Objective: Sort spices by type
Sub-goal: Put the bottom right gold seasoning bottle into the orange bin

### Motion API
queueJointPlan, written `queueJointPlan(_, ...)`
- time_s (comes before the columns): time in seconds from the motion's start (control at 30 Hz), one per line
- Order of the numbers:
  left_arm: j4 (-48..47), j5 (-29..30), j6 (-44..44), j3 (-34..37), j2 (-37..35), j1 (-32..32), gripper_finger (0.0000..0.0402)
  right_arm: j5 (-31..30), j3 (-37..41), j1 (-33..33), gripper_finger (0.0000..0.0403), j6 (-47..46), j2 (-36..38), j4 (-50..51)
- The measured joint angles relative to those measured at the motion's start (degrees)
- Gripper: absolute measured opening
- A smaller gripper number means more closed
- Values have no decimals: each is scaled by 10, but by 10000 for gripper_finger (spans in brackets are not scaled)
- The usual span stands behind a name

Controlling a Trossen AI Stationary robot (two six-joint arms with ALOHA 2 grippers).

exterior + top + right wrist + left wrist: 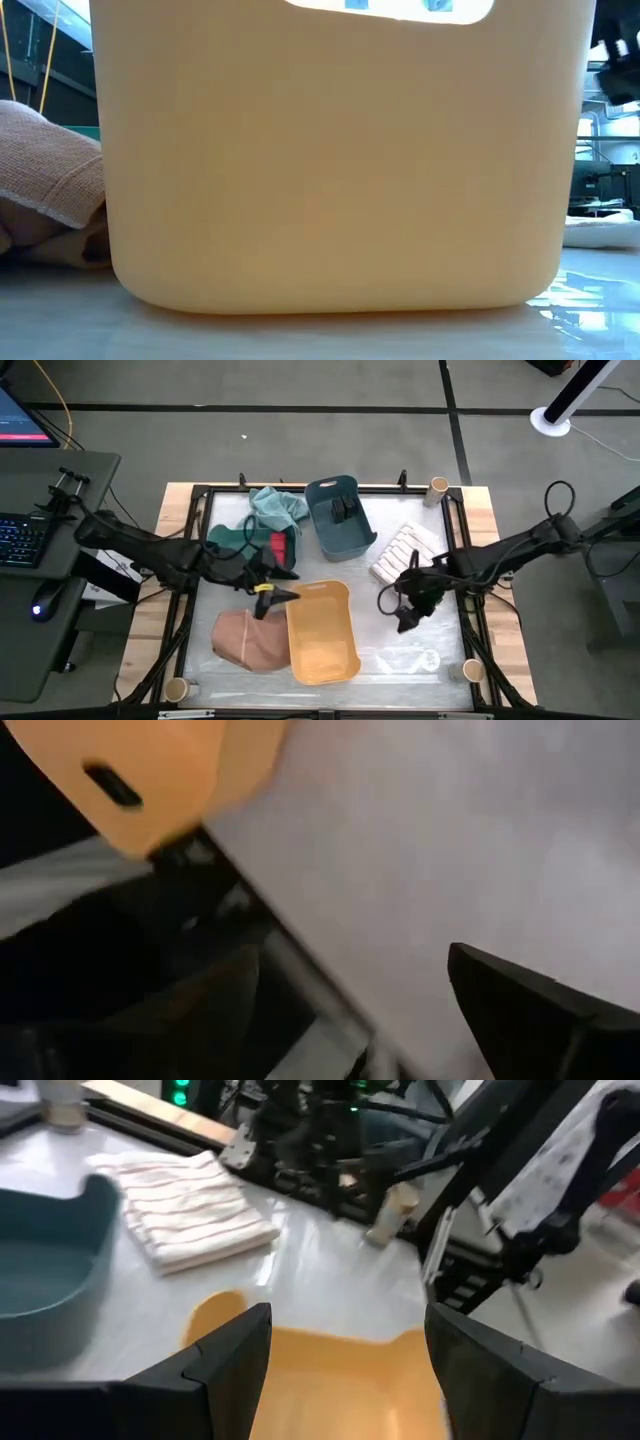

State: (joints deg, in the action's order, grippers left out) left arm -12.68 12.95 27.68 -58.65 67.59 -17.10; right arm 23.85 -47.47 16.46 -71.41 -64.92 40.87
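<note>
A yellow bin (322, 632) stands at the table's middle front, and my left gripper (284, 586) hovers open at its far left corner, over the rim, with nothing between its fingers (345, 1350). My right gripper (405, 616) hangs open above bare table to the right of the yellow bin (150, 780), also holding nothing. Dark grey boxy spices (345, 510) lie inside the blue bin (352, 542) at the back. A red boxy spice (283, 547) lies behind my left gripper. Tan round jars stand at the far right corner (437, 487), the near right corner (473, 671) and the near left corner (177, 688).
A striped cloth (403, 550) lies folded at the right, a teal cloth (278, 506) at the back left, and a tan cloth (250, 638) bunched against the yellow bin's left side. A green bin (228, 540) sits under the left arm. A black frame (462, 560) borders the table.
</note>
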Motion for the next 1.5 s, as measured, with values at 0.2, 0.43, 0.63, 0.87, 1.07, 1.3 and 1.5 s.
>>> queueJointPlan(0.2,-75,31,-45,0,-52,0,247,98,-38,49,330,-95,-30,12)
queueJointPlan(0.43,-80,42,-100,0,-57,1,247,122,-67,126,330,-187,-48,97)
queueJointPlan(0.63,-80,43,-113,0,-41,2,247,171,-66,152,330,-174,-87,256)
queueJointPlan(0.87,-76,43,-101,0,-23,2,247,177,-68,206,330,-145,-139,273)
queueJointPlan(1.07,-72,43,-93,1,-14,2,247,193,-68,236,330,-95,-188,277)
queueJointPlan(1.3,-69,44,-83,1,-14,2,247,182,-70,255,330,-82,-201,268)
queueJointPlan(1.5,-69,44,-83,1,-14,2,247,20,-148,271,330,-83,-201,307)
